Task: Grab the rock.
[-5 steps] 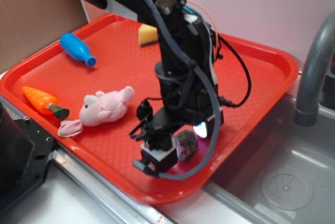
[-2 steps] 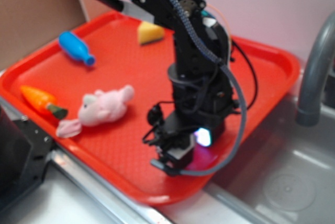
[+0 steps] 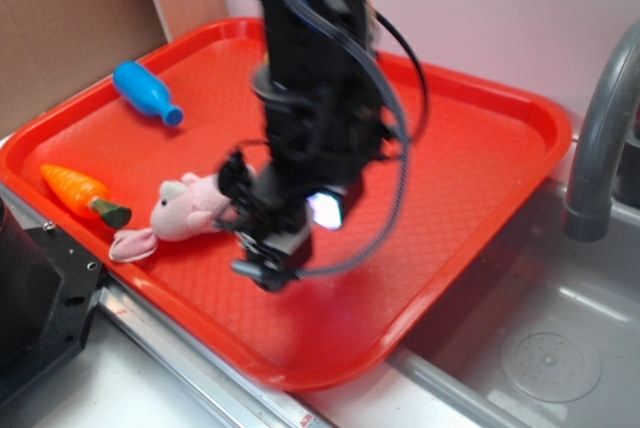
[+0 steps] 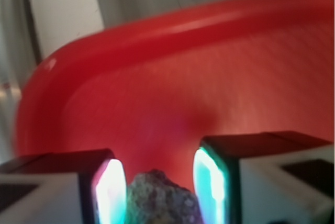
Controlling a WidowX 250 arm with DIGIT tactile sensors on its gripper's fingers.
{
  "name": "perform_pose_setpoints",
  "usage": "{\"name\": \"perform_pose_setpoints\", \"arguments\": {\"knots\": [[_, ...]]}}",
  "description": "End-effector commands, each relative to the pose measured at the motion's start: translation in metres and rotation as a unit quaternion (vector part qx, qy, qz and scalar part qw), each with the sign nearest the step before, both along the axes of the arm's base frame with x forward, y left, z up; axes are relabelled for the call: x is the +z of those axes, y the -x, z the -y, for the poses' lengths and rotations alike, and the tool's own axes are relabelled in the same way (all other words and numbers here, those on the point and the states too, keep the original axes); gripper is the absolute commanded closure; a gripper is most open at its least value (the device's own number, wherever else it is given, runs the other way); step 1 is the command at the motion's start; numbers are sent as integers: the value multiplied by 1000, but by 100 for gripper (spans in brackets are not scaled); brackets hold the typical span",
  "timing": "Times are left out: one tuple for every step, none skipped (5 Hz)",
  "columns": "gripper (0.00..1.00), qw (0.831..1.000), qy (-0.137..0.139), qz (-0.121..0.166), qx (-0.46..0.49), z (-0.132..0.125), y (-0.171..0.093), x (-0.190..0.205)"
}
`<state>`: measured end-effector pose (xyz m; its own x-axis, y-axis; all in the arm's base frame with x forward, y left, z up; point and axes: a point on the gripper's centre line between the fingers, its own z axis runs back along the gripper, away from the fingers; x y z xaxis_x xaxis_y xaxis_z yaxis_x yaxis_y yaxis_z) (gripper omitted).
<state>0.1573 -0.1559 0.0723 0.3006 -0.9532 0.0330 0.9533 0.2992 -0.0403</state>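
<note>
In the wrist view the rock (image 4: pixel 162 199), a lumpy brown-grey stone, sits between my two lit fingers, touching the left pad (image 4: pixel 111 192) and close to the right one. My gripper (image 4: pixel 159 182) is shut on it above the red tray (image 4: pixel 157 77). In the exterior view my gripper (image 3: pixel 272 263) hangs over the tray's (image 3: pixel 450 178) front middle, just right of the pink plush toy (image 3: pixel 185 210). The rock itself is hidden by the gripper there, and none lies on the tray.
A carrot (image 3: pixel 78 191) and a blue bottle (image 3: pixel 145 93) lie on the tray's left side. A grey faucet (image 3: pixel 600 148) and a metal sink (image 3: pixel 540 348) are at the right. Cardboard (image 3: pixel 70 18) stands behind at left. The yellow sponge is hidden behind the arm.
My arm has swung left from the tray's front right toward the plush toy. The rock has left its spot on the tray and moves with the gripper.
</note>
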Motion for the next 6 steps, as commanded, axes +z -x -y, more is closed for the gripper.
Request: {"name": "perform_pose_setpoints", "arguments": {"knots": [[100,970,-16,4,242,-43,36,63],[100,932,-1,9,361,-80,38,82],[100,880,-21,15,474,-114,29,95],[100,869,-31,9,495,-140,18,97],[100,865,-49,1,499,-159,-3,99],[100,873,-51,0,486,-163,-11,100]]}}
